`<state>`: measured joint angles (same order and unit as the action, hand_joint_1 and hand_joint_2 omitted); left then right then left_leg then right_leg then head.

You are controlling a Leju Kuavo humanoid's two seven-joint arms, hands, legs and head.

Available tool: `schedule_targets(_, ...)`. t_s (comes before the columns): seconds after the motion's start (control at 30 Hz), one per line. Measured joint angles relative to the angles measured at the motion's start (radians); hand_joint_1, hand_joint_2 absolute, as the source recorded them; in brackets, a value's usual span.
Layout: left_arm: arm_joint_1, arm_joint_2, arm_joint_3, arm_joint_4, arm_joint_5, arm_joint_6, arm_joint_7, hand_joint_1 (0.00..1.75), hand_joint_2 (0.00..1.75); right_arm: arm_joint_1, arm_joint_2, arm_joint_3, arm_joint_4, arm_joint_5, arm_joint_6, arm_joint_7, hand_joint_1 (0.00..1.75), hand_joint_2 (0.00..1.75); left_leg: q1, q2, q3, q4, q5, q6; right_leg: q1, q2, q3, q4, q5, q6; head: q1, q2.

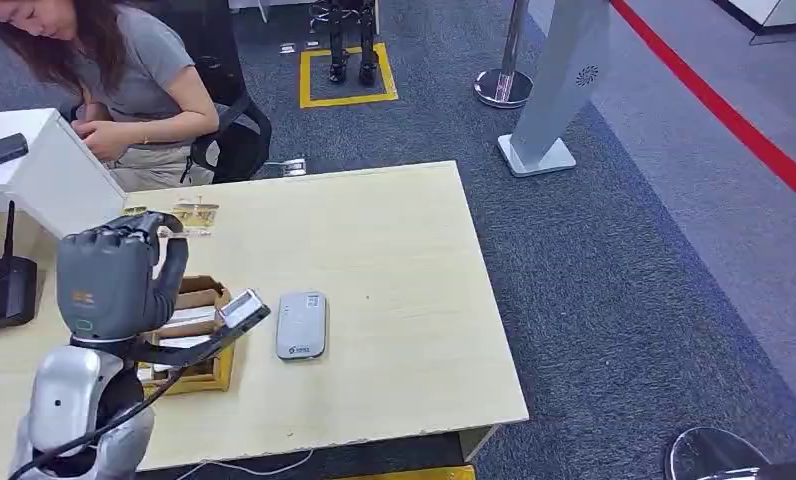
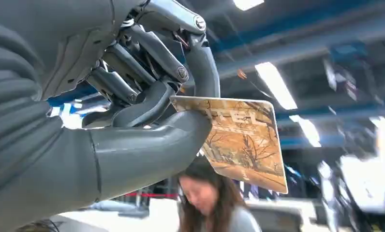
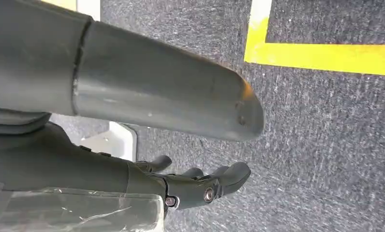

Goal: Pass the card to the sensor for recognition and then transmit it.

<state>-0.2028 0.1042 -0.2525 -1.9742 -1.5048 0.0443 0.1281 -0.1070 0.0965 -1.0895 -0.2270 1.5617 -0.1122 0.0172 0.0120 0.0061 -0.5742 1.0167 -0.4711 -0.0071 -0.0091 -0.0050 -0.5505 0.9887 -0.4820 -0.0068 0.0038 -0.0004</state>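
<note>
You are looking down on a pale wooden table (image 1: 394, 260) standing on dark grey carpet (image 1: 614, 260). A red line (image 1: 719, 105) crosses the floor at far right, a yellow square outline (image 1: 346, 98) is marked on the carpet beyond the table, and a white angled stand (image 1: 559, 85) rises next to a chrome post base (image 1: 502, 88). A person (image 1: 124, 80) sits at the far left corner of the table, beside a white box (image 1: 34, 170).

On the table a grey sensor (image 1: 302, 324) lies flat near the front edge, and just left of it sits a wooden tray (image 1: 209, 372) holding more cards. A black device with an antenna (image 1: 2, 285) stands at the left edge.

Your left hand (image 1: 119, 280) is raised above the tray, fingers curled in. In the left wrist view the thumb and fingers (image 2: 152, 104) pinch one corner of the card (image 2: 244, 142), a tan card printed with trees; the rest of it juts free. In the head view the card shows edge-on just right of the hand, above the tray and to the left of the sensor.

Your right hand (image 3: 190, 186) hangs over the carpet with fingers loosely spread and nothing in them. A clear blurred object in that view's corner is too indistinct to name.
</note>
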Motion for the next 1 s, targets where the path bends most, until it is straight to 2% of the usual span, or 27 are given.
schedule_targets(0.1, -0.027, 0.000, 0.051, -0.002, -0.048, -0.014, 0.031, 1.75, 1.75, -0.010, 0.003, 0.002, 0.000, 0.009, 0.009, 0.005, 0.00, 0.00, 0.000, 0.000, 0.000, 0.000, 0.000, -0.001, 0.000, 0.000, 0.000, 0.000, 0.000, 0.000, 0.000, 0.000)
schedule_targets(0.27, -0.029, 0.000, 0.055, -0.001, -0.050, -0.015, 0.034, 1.75, 1.75, -0.011, 0.003, 0.002, 0.000, 0.009, 0.010, 0.005, 0.00, 0.00, 0.000, 0.000, 0.000, 0.000, 0.000, -0.001, 0.000, 0.000, 0.000, 0.000, 0.000, 0.000, 0.000, 0.000)
schedule_targets(0.3, -0.056, 0.048, 0.094, 0.031, -0.060, -0.003, 0.105, 1.75, 1.75, -0.023, 0.005, 0.014, 0.000, 0.009, 0.018, 0.015, 0.00, 0.00, 0.001, 0.000, 0.000, 0.000, 0.001, -0.001, 0.000, 0.001, 0.000, 0.001, 0.000, 0.000, 0.000, 0.000)
schedule_targets(0.33, -0.078, 0.117, 0.117, 0.091, -0.063, 0.013, 0.178, 1.75, 1.75, -0.033, 0.006, 0.032, 0.000, 0.009, 0.027, 0.017, 0.00, 0.00, 0.001, 0.000, 0.001, -0.001, 0.001, -0.002, 0.001, 0.001, -0.001, 0.001, 0.000, 0.000, -0.001, 0.000)
schedule_targets(0.37, -0.104, 0.218, 0.114, 0.179, -0.065, 0.045, 0.247, 1.75, 1.75, -0.044, 0.006, 0.052, 0.000, 0.009, 0.032, 0.018, 0.00, 0.00, 0.001, 0.001, 0.001, -0.001, 0.002, -0.003, 0.001, 0.003, -0.001, 0.001, 0.001, -0.001, -0.002, 0.000)
schedule_targets(0.4, -0.113, 0.242, 0.111, 0.207, -0.066, 0.057, 0.262, 1.75, 1.75, -0.046, 0.006, 0.056, 0.000, 0.009, 0.032, 0.018, 0.00, 0.00, 0.001, 0.001, 0.001, -0.001, 0.002, -0.003, 0.001, 0.003, -0.002, 0.002, 0.001, -0.002, -0.001, 0.000)
schedule_targets(0.47, -0.133, 0.297, 0.101, 0.263, -0.066, 0.076, 0.276, 1.75, 1.75, -0.049, 0.007, 0.062, 0.000, 0.009, 0.033, 0.018, 0.00, 0.00, 0.001, 0.001, 0.000, -0.001, 0.002, -0.003, 0.001, 0.003, -0.002, 0.002, 0.001, -0.002, -0.001, 0.000)
schedule_targets(0.67, -0.183, 0.394, 0.044, 0.371, -0.066, 0.099, 0.303, 1.75, 1.75, -0.052, 0.008, 0.080, 0.000, 0.009, 0.039, 0.018, 0.00, 0.00, 0.001, 0.001, 0.000, -0.001, 0.002, -0.003, 0.002, 0.003, -0.002, 0.001, 0.001, -0.002, -0.001, 0.000)
schedule_targets(0.8, -0.221, 0.432, -0.002, 0.427, -0.066, 0.126, 0.301, 1.75, 1.75, -0.051, 0.011, 0.086, 0.001, 0.009, 0.047, 0.018, 0.00, 0.00, 0.001, 0.001, 0.000, -0.001, 0.002, -0.003, 0.002, 0.003, -0.002, 0.001, 0.001, -0.002, -0.001, 0.000)
schedule_targets(1.0, -0.273, 0.444, -0.028, 0.502, -0.066, 0.173, 0.261, 1.75, 1.75, -0.051, 0.012, 0.102, 0.002, 0.010, 0.051, 0.024, 0.00, 0.00, 0.001, 0.001, 0.000, 0.000, 0.002, -0.003, 0.002, 0.003, -0.002, 0.001, 0.001, -0.002, -0.001, 0.000)
